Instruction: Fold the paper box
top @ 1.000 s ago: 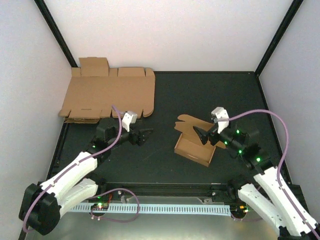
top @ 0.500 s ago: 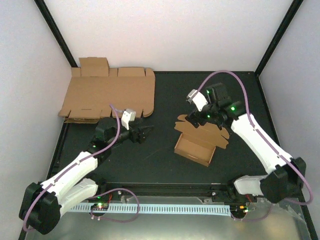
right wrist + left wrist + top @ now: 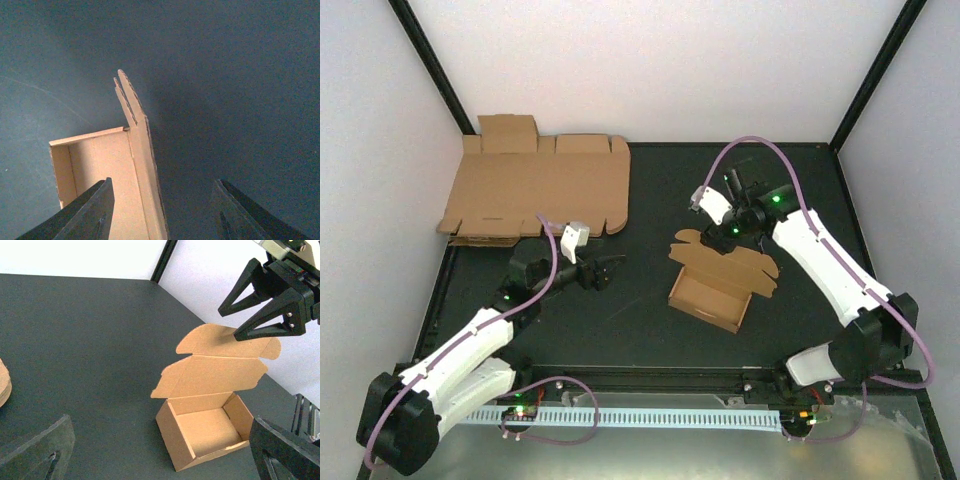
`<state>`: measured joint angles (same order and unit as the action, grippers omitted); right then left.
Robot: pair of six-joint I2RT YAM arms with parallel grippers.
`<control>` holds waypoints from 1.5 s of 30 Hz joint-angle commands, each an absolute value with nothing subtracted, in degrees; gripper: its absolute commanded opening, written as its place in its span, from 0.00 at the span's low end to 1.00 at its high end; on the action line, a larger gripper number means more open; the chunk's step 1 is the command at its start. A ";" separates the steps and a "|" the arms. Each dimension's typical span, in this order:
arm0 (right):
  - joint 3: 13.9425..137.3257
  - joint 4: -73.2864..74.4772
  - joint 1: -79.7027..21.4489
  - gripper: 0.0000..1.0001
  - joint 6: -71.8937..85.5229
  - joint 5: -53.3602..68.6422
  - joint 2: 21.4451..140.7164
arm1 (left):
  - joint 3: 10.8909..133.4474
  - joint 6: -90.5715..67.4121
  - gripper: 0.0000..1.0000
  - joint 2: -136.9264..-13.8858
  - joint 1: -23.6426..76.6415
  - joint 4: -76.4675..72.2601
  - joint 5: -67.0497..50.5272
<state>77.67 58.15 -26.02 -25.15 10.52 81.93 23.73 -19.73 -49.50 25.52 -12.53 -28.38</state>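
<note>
two arms out. right gripper [image 3: 730, 238] is up high, bent down over the paper box [image 3: 710, 292], fingers spread w/ the stand-up lid [image 3: 725, 262] between, not pinching. brown cardboard box sits open, mid-right of the dark table [image 3: 650, 200]. left gripper [image 3: 605, 271] up high too, spread wide, aimed at the box.

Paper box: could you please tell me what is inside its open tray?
The paper box holds nothing visible: only bare cardboard floor and inner walls. From the left wrist view, its near side wall covers a thin strip of floor.
</note>
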 commanded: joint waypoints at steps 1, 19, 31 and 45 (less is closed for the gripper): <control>77.37 58.78 -26.38 0.56 -26.14 10.70 80.80 | 23.73 -19.51 0.99 -49.46 25.40 -14.48 -28.15; 81.72 61.26 -28.24 0.04 -30.02 7.86 89.89 | 23.82 -18.61 0.99 -48.51 25.38 -11.60 -25.99; 90.81 59.34 -33.36 0.02 -35.69 13.38 93.00 | 22.07 -17.07 0.99 -40.66 25.40 -7.13 -19.47; 108.01 66.28 -38.41 0.02 -47.12 14.24 107.62 | 20.61 -17.16 0.99 -37.93 25.35 -4.14 -16.73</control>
<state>103.79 63.48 -37.63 -43.48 13.63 106.37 20.84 -18.00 -38.81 25.52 -5.39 -18.28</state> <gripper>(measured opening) 0.035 0.988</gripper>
